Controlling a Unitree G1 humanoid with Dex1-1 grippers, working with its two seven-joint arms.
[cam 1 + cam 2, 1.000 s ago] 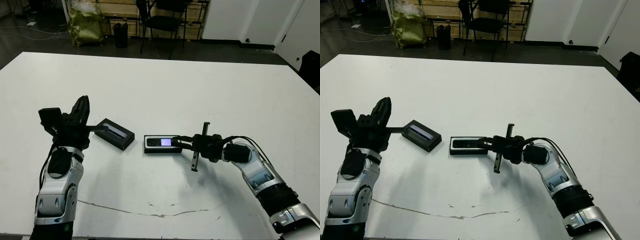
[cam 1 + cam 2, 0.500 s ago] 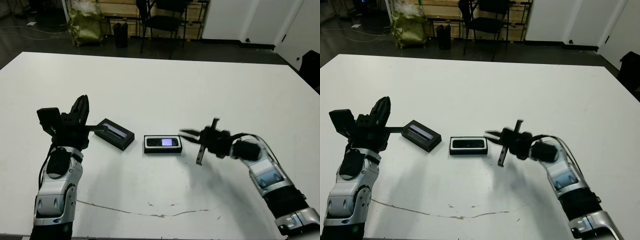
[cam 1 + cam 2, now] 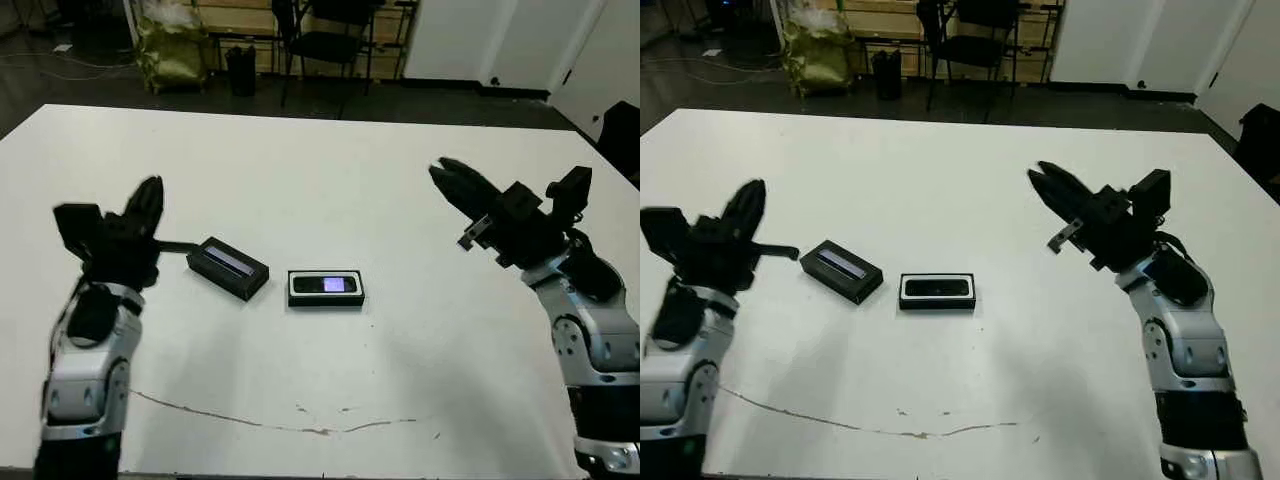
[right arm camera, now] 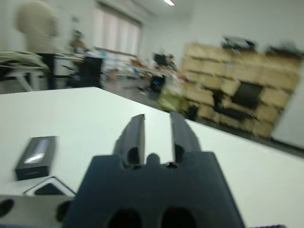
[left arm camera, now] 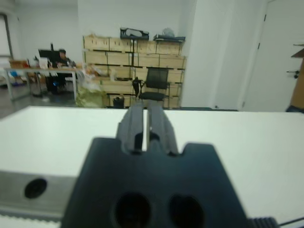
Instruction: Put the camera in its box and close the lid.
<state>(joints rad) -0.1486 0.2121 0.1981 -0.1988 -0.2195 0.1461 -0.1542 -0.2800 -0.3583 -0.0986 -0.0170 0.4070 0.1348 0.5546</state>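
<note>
Step in hand: the camera (image 3: pixel 325 285) already lies inside the box (image 3: pixel 326 300), near the middle of the table (image 3: pixel 330 180); judged from this, placing is done and closing the lid is what remains.
Lid: the lid (image 3: pixel 228 268) rests flat on the table just left of the box, apart from it, its grey strip facing up.
Left gripper (image 3: pixel 148 200): raised above the table left of the lid, touching nothing; fingers closed together, empty.
Right gripper (image 3: pixel 452 180): lifted well clear to the right of the box; fingers a narrow gap apart, holding nothing.
Next move: probably one gripper must reach down, grasp the lid, carry it over the box, square it up and press it on.
Writing: no brand or label is readable anywhere.
</note>
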